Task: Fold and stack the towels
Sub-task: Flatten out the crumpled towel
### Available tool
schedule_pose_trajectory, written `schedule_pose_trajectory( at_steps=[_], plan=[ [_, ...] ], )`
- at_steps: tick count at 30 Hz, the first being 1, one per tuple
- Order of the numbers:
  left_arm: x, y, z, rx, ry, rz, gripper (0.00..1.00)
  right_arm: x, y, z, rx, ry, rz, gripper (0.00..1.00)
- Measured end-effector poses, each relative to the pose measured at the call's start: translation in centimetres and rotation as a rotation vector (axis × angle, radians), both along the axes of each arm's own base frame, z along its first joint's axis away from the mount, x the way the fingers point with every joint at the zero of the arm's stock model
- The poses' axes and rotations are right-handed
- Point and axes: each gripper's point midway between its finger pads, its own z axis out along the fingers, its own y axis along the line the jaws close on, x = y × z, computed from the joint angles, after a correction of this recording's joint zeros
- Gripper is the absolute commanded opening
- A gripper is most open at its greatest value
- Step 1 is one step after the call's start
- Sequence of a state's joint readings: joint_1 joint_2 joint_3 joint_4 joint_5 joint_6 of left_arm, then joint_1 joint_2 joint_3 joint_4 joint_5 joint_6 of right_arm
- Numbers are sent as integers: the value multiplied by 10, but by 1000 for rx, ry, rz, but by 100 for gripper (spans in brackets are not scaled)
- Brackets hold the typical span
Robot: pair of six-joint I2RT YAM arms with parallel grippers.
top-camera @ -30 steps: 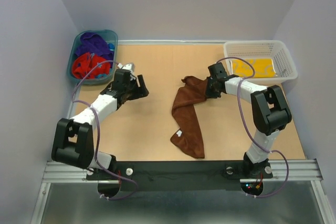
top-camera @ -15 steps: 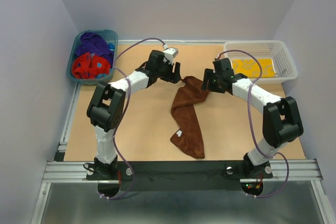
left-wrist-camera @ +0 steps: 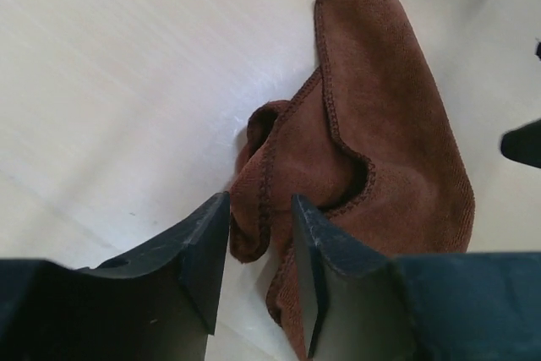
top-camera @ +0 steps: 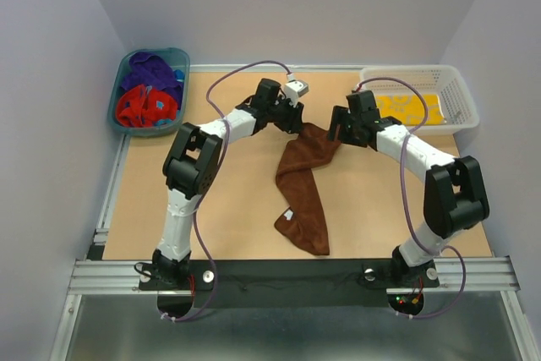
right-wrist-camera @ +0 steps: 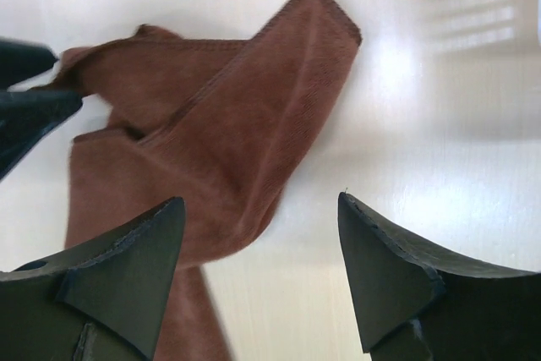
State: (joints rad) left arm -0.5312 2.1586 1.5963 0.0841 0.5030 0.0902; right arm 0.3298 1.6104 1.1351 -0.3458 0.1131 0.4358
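A plain brown towel (top-camera: 304,183) lies crumpled lengthwise in the middle of the table. Its top end is bunched between my two grippers. My left gripper (top-camera: 293,123) is at that top left corner. In the left wrist view (left-wrist-camera: 260,205) its jaws stand narrowed but apart, with a folded edge of the towel (left-wrist-camera: 380,124) between them. My right gripper (top-camera: 338,131) is just right of the same end, wide open (right-wrist-camera: 260,200) with part of the towel and bare table between its fingers; the towel (right-wrist-camera: 220,99) lies ahead of its left finger. A yellow towel (top-camera: 408,108) lies flat in the white basket (top-camera: 456,82).
A teal tub (top-camera: 118,90) at the back left holds a purple towel (top-camera: 148,72) and a red one (top-camera: 139,106). The two grippers are close together; the left gripper's fingers (right-wrist-camera: 25,82) show at the left edge of the right wrist view.
My left arm swung from near the tub over to the brown towel's top corner and its jaws narrowed. My right gripper opened and let go of the towel.
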Motion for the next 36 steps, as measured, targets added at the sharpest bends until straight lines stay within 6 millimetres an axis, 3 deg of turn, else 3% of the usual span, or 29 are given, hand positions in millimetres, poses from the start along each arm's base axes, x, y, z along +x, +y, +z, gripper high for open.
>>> schedule_pose_trajectory(
  at_steps=[2, 5, 6, 9, 13, 14, 15, 16, 19, 22, 26, 28, 30, 31, 33, 34, 35, 36],
  plan=[
    [0, -5, -11, 9, 15, -10, 32, 7, -6, -14, -8, 31, -29, 77],
    [-5, -7, -24, 26, 37, -23, 16, 19, -8, -32, -11, 64, -57, 77],
    [-7, -8, -26, 29, 44, -25, 4, 23, -8, -37, -11, 75, -65, 76],
    [-8, -8, -27, 33, 46, -31, 0, 33, -6, -54, -5, 99, -87, 69],
    [-8, -4, -30, 47, 47, -16, 0, 42, -2, -72, 8, 113, -97, 44],
    [-9, -1, -30, 55, 48, -7, 0, 42, -1, -76, 10, 117, -96, 21],
    [-12, 4, -36, 74, 62, 7, 0, 44, 0, -77, 14, 116, -97, 12],
    [-14, 9, -30, 81, 60, 23, 0, 45, 2, -76, 20, 111, -91, 1],
    [-14, 26, -7, 100, 47, 81, 0, 49, 5, -71, 29, 96, -72, 1],
    [-7, 46, 35, 100, -2, 160, 0, 56, 11, -56, 45, 64, -38, 1],
    [6, 84, 125, 92, -113, 307, 0, 67, 30, 15, 123, -76, 62, 1],
    [7, 99, 184, 66, -200, 376, 0, 70, 46, 84, 183, -216, 158, 1],
    [1, 113, 234, 33, -276, 426, 0, 68, 55, 141, 222, -337, 222, 1],
    [-8, 123, 273, -1, -336, 455, 0, 62, 59, 185, 249, -433, 265, 1],
    [-30, 135, 328, -54, -417, 486, 0, 48, 64, 238, 287, -547, 334, 2],
    [-52, 143, 368, -104, -479, 495, 0, 37, 67, 269, 307, -616, 374, 2],
    [-65, 146, 389, -133, -510, 495, 0, 24, 70, 296, 329, -679, 422, 3],
    [-91, 151, 423, -186, -558, 481, 0, 9, 73, 320, 350, -731, 466, 4]
  ],
)
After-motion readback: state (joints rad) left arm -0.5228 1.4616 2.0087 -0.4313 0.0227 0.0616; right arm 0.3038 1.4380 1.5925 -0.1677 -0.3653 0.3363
